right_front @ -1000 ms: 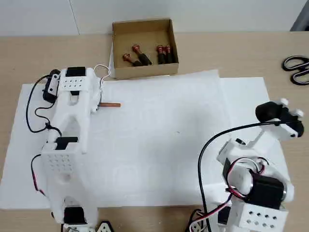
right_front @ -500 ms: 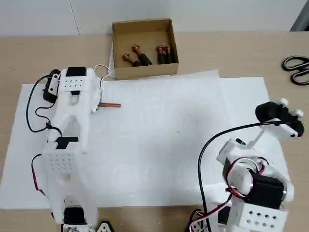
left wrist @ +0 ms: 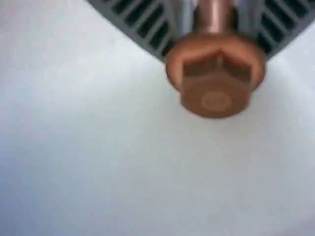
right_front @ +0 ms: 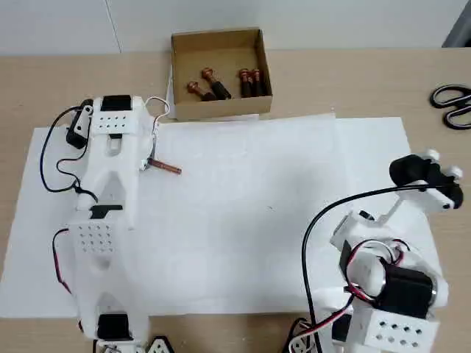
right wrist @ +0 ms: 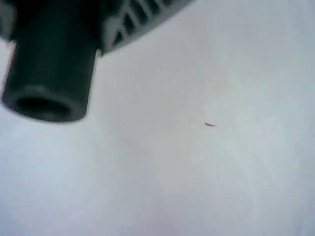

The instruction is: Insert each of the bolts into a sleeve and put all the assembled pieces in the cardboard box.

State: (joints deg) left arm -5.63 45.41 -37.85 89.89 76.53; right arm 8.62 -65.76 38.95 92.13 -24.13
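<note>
My left gripper [right_front: 149, 163] is at the left of the white foam sheet [right_front: 257, 220], shut on a copper bolt [right_front: 168, 168] whose shank sticks out to the right and slightly toward the front. In the left wrist view the bolt's hexagonal head [left wrist: 215, 76] sits between ribbed grey fingers [left wrist: 142, 19]. My right gripper [right_front: 429, 179] is over the sheet's right edge, shut on a black sleeve [right_front: 406, 170]; its open end [right wrist: 45, 105] faces the right wrist camera. The cardboard box [right_front: 221, 109] stands at the back and holds several assembled pieces [right_front: 250, 81].
Black scissors [right_front: 452, 104] lie on the wooden table at the far right edge. The foam sheet spreads between the two arms. Cables loop beside the left arm's base [right_front: 55, 176] and the right arm's base [right_front: 316, 243].
The left arm shifted slightly and the bolt's free end swung from level toward the front right. The foam sheet's back edge moved a little. The right arm stayed still.
</note>
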